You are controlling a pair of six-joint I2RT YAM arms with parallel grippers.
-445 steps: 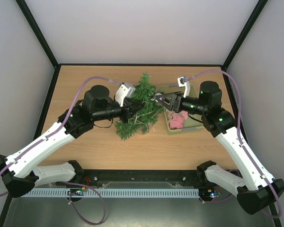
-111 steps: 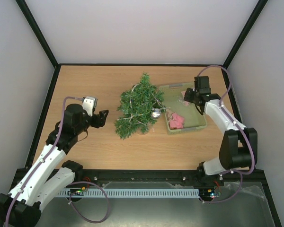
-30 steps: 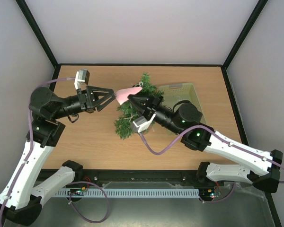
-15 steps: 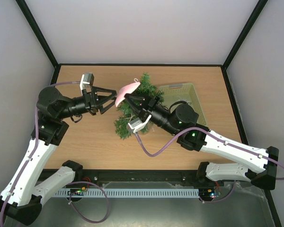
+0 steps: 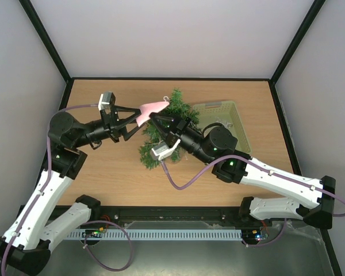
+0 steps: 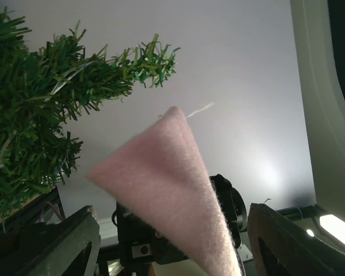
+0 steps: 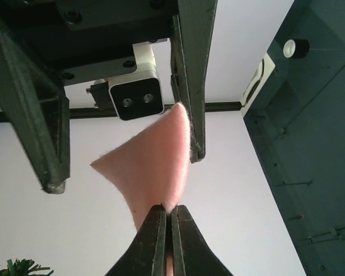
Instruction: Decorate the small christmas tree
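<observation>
The left arm rises from the near-left corner of the bench [image 5: 121, 172], elbow bent, forearm reaching right and level. The left gripper [image 5: 139, 118] stands wide, its two fingers either side of a pink felt piece [image 5: 152, 108] without clamping it. In the right wrist view one of those fingers [image 7: 190, 86] lies against the felt's edge, while the other stands apart.

The felt piece is a flat triangle held up above the bench. Its narrow end carries a thin pale thread [image 6: 201, 109] and points towards the far-right.

The right gripper [image 5: 153, 117] has its jaws pinched tight on the lower corner of the felt. In its own wrist view the fingers [image 7: 156, 241] meet with only the felt between them.

The small christmas tree [image 5: 178, 106] is at the middle of the bench, just beside and partly under the right gripper. Seen from above, its long axis runs from the near-left up to the far edge, with the tip pointing away from the arm bases. Whether it stands upright or leans cannot be told.

A pale green basket [image 5: 218, 104] sits just right of the tree, mostly hidden by the right arm. That arm sweeps low from the near-right corner across to the left, its wrist over the tree.

Counted: two arms, two grippers, one tree, one felt piece, one basket.
</observation>
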